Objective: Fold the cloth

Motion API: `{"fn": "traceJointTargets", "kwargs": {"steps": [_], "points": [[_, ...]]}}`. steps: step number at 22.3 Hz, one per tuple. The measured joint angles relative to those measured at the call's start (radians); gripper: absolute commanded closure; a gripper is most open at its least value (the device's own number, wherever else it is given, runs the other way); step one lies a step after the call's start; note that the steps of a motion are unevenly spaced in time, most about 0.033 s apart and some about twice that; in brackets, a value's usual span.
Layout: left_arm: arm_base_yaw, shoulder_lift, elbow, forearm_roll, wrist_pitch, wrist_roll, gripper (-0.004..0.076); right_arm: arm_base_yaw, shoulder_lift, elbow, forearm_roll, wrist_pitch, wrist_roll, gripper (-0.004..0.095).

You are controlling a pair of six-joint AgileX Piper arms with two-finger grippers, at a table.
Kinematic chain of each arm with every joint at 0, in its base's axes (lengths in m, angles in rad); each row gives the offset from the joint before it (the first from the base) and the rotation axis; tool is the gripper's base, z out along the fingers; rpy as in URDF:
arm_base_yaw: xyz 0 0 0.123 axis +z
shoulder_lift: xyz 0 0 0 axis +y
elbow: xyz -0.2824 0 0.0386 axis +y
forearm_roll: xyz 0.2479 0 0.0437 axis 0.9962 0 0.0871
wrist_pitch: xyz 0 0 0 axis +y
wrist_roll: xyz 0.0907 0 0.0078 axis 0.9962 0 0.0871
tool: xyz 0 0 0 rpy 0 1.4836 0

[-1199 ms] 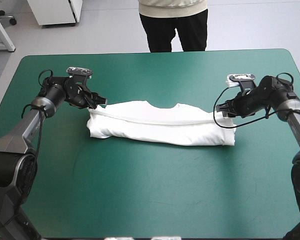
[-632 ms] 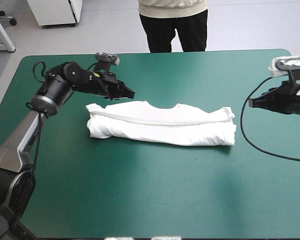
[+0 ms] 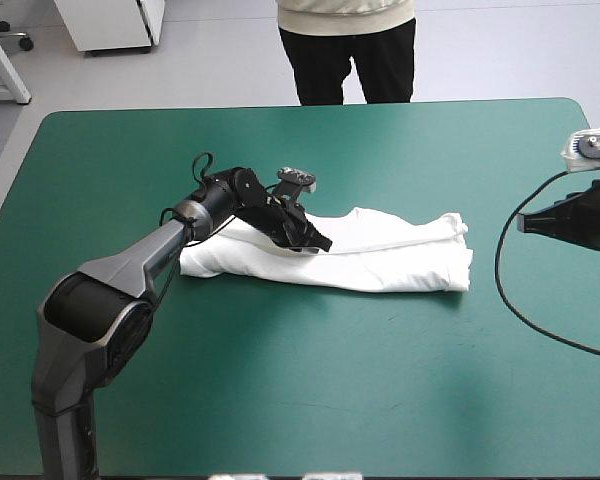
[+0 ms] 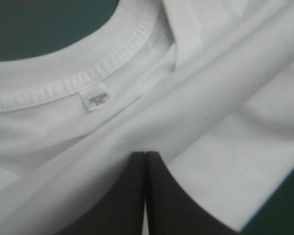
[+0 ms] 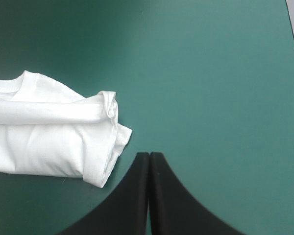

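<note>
**Mid-fold at the table:** A white short-sleeved cotton T-shirt [image 3: 390, 262] lies as a long folded band on the teal-green table cover [image 3: 310, 390]. It sits roughly mid-table and runs from side to side, with its ribbed neckline [image 4: 63, 88] showing along the far edge.

The left gripper [image 3: 318, 243], a pair of broad black fins, hangs over the T-shirt's left half, beside the neckline and low above the cloth. Its fingers are pressed together into a single point. The wrist view shows no fabric caught between them, only the neckline and a small white size label [image 4: 95, 99] just ahead of the tips. Whether the tips touch the cloth cannot be told.

The right gripper [image 3: 525, 222] stands well apart from the T-shirt, off its right end and over bare cover. Its black fingers are likewise drawn together on nothing.

The lengthwise fold looks done. The step in hand appears to be the crosswise fold, with the left arm placed near the middle of the band, perhaps to mark or pin the crease line. The next move likely calls for one gripper to part its fingers and take an end of the T-shirt through all its layers. It would then carry that end over to the other, keeping the edges aligned so the stacked layers do not slide apart.
</note>
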Motion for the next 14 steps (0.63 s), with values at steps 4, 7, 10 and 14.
{"fn": "traceJointTargets", "kwargs": {"steps": [4, 7, 10, 14], "points": [[0.001, 0.055, -0.017, -0.031, -0.007, 0.002, 0.0733, 0.000, 0.000, 0.060, 0.003, -0.016, 0.016, 0.0925], [0.002, 0.061, -0.022, -0.045, -0.006, 0.008, 0.0733, 0.000, 0.001, 0.085, 0.026, -0.023, 0.020, 0.0870], [0.003, 0.062, -0.023, -0.050, -0.006, 0.013, 0.0733, 0.000, 0.023, 0.099, 0.089, -0.026, 0.016, 0.0380], [0.004, 0.062, -0.024, -0.050, 0.004, 0.022, 0.0733, 0.000, 0.125, 0.143, 0.199, -0.055, -0.013, 0.0199]]}}
